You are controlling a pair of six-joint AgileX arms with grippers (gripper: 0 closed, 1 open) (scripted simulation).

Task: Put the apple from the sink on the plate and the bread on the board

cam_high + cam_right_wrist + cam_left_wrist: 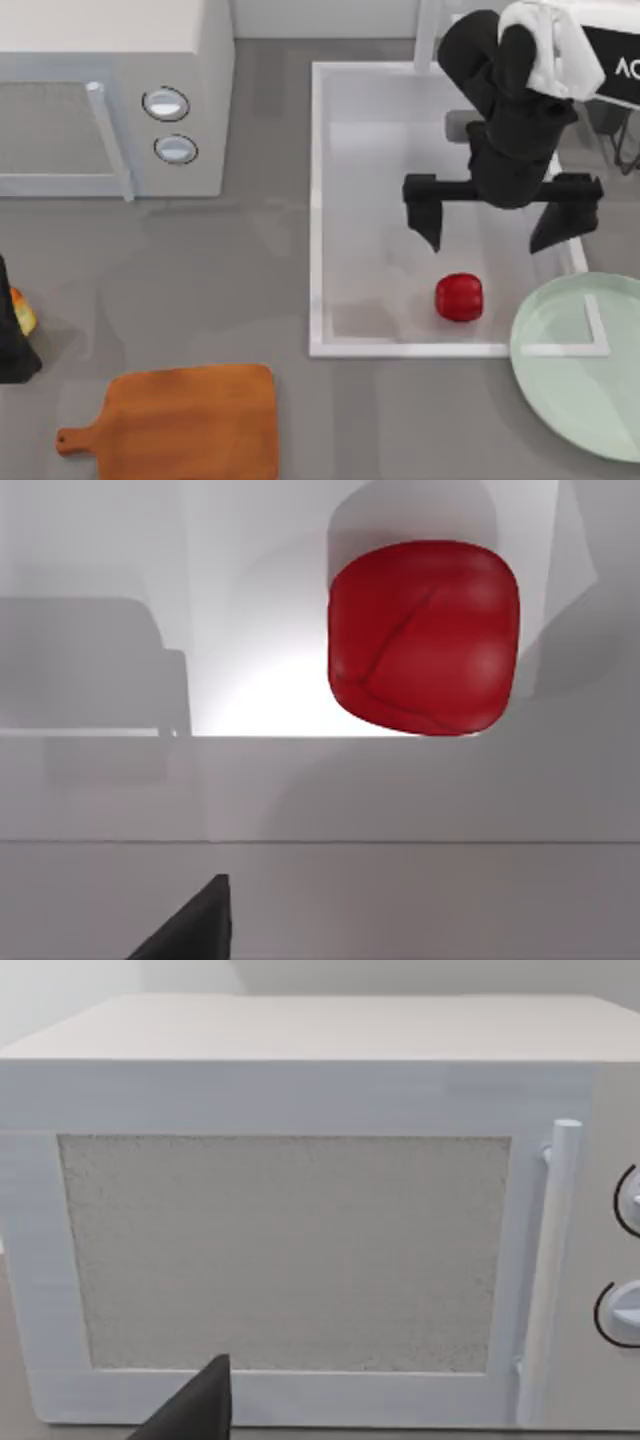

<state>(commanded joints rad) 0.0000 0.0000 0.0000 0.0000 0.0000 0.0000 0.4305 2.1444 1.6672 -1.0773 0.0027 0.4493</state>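
apple step in hand: right gripper (497, 228) hovering in the sink (320, 200), jaws spread wide, holding nothing. apple (459, 297) on the floor at 7 o'clock of it. next: shifting over, dropping, closing. left gripper (12, 335) at 9 o'clock, cannot tell grip.
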